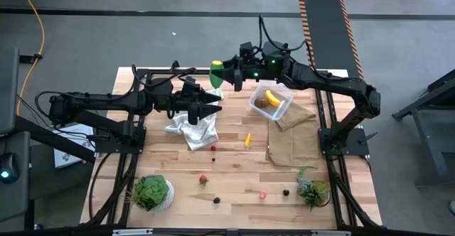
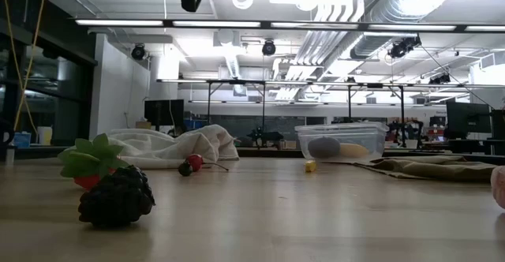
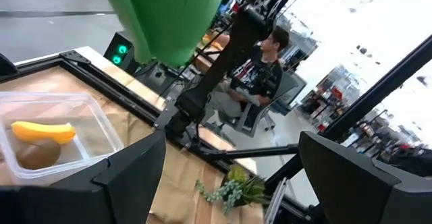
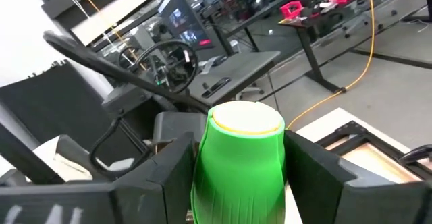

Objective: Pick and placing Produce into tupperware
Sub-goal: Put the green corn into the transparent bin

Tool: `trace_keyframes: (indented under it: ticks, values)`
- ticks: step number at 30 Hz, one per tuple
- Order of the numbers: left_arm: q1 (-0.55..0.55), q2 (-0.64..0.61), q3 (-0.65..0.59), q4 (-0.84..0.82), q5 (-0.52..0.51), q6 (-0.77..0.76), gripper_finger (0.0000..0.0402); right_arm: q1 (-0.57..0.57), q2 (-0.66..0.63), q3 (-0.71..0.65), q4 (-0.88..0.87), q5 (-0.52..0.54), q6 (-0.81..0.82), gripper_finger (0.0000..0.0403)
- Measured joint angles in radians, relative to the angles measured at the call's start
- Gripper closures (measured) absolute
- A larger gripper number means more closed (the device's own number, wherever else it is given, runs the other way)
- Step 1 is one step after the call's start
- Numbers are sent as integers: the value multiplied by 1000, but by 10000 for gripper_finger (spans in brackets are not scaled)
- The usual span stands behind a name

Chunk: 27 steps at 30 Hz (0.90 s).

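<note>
The right tool (image 1: 222, 74) is raised above the far side of the table (image 1: 234, 172), clenched on a green oval toy (image 1: 217, 73) with a pale yellow end cap; the right wrist view shows the green piece (image 4: 237, 160) wedged between the two dark fingers (image 4: 312, 166). The left tool (image 1: 213, 110) is poised near the middle of the table over a crumpled white cloth (image 1: 192, 129), its jaws spread wide and holding nothing; in the left wrist view its fingers (image 3: 128, 177) stand well apart with the green toy (image 3: 169, 15) hanging beyond them.

The clear square tupperware (image 1: 271, 101) sits on the table just beside the right arm, at the edge of a flat brown cloth (image 1: 293, 140). Inside it lie a yellow banana (image 1: 273, 97) and a brown kiwi-like ball (image 1: 261, 103), touching each other; the low view shows both through the clear wall (image 2: 341, 141).

Loose on the wood are a small orange-yellow piece (image 1: 247, 140) near the brown cloth, a tiny red berry (image 1: 213, 148) by the white cloth, a strawberry (image 1: 202, 180), a dark berry (image 1: 216, 200), a pink piece (image 1: 262, 194) and another dark berry (image 1: 286, 191). Two leafy potted plants (image 1: 153, 192) stand at the near corners, the second (image 1: 313, 188) on the right. A person (image 3: 260, 65) sits in the room beyond.
</note>
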Motion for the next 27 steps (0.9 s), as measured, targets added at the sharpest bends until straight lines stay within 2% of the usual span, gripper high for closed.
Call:
trace_keyframes:
  ticks: [6, 10, 18, 27]
  values:
    - [0, -46, 0, -95, -13, 25, 73, -35, -14, 0, -17, 0, 2, 218]
    - [0, -98, 0, -188, -70, 39, 73, -83, -43, 0, -106, 0, -4, 218]
    - [0, -154, 0, -382, -218, 22, 73, -155, -74, 0, -432, 3, -57, 218]
    - [0, -152, 0, -453, -240, 14, 73, -196, -74, 0, -736, 3, -165, 218]
